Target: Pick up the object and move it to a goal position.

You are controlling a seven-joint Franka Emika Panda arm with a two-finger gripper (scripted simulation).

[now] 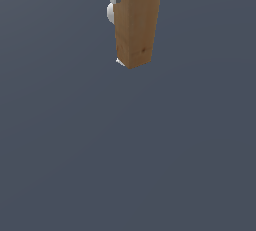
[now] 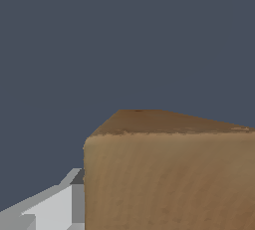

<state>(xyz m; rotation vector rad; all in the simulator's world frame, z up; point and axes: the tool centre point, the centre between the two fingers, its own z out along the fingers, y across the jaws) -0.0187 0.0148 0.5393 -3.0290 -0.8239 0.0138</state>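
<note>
The object, a tall light brown wood-grain block [image 1: 136,21], shows near the top of the exterior view. It covers most of my gripper [image 1: 129,57]. White gripper parts show at the block's left side, and a small white bit peeks out by its lower end. In the wrist view the block [image 2: 169,174] fills the near part of the picture, with a pale grey finger [image 2: 55,209] pressed flat against its side. The other finger is hidden behind the block. The gripper is shut on the block.
A plain dark blue-grey surface [image 1: 125,165] fills the rest of both views. No other object, edge or goal marker shows.
</note>
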